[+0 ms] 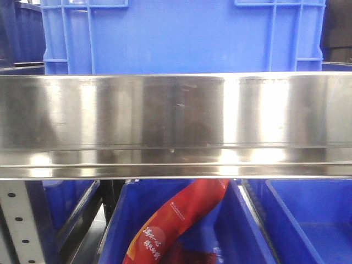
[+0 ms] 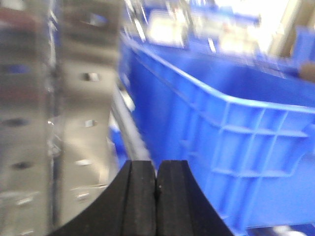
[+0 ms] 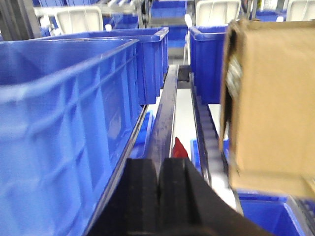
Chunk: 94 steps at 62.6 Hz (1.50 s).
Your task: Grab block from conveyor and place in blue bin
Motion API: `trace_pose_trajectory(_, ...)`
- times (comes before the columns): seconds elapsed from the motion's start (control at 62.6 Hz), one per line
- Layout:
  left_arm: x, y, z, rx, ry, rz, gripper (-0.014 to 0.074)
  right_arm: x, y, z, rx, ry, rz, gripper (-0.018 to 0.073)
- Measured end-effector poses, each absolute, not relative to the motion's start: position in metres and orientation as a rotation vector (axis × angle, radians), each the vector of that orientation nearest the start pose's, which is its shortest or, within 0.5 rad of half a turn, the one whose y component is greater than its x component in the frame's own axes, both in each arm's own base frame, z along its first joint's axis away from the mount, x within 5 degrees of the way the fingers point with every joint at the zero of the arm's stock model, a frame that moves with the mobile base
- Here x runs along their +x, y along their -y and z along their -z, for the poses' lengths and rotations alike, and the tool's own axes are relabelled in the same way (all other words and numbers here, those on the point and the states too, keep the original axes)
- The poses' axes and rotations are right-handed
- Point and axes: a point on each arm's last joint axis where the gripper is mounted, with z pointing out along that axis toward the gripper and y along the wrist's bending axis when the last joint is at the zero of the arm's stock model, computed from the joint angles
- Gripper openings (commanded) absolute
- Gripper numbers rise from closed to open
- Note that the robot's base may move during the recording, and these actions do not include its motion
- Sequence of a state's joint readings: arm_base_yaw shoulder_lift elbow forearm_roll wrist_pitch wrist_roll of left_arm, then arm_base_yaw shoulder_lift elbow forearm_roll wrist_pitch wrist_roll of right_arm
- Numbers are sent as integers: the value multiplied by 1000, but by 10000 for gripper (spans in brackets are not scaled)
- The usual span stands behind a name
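Both arms idle: left gripper and right gripper have fingers pressed together, empty. No block visible; blue bin waits just beside the right gripper.

**Layout: rail, crates, bins**

Front view: metal rail runs full width across mid-frame. Behind & above it, a big crate. Below the rail, two bins side by side: centre bin w/ a packet lying tilted in it; second bin to its right. Perforated upright at lower left.

L wrist view: crate on right, perforated metal panel on left.

R wrist view: crate left, another crate behind it, cardboard box right, narrow channel between.
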<state>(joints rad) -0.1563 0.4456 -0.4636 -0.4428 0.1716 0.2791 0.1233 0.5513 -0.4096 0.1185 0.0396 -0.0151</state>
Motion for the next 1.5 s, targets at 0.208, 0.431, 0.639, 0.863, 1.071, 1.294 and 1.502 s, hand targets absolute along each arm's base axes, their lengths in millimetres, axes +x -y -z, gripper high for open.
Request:
trace_pose_trajectory(0.208,58,12,-303,31,-1478,234,-111,84,-11,-298,-24,-1567,-186,-162)
trace_pose_trajectory(0.431,30,8,-302,23,-1331,218,-111,57,-8,-308,-23,-1423,-195,-162)
trace_pose_trajectory(0.639,28,8,-303,22,-1316,216,-111,51,-7,-310,-23,-1388,-196,-162)
trace_pose_trajectory(0.863,28,8,-303,22,-1316,216,-111,51,-7,-309,-24,-1392,-196,-162)
trace_pose_trajectory(1.071,28,8,-303,22,-1316,216,-111,56,-7,-289,-25,-1414,-184,-162)
trace_pose_trajectory(1.294,28,8,-303,21,-1314,216,-111,58,-7,-227,-53,-1439,-137,-162)
trace_pose_trajectory(1.502,28,8,-303,22,-1314,215,-111,57,-7,-208,-59,-1544,-140,-162)
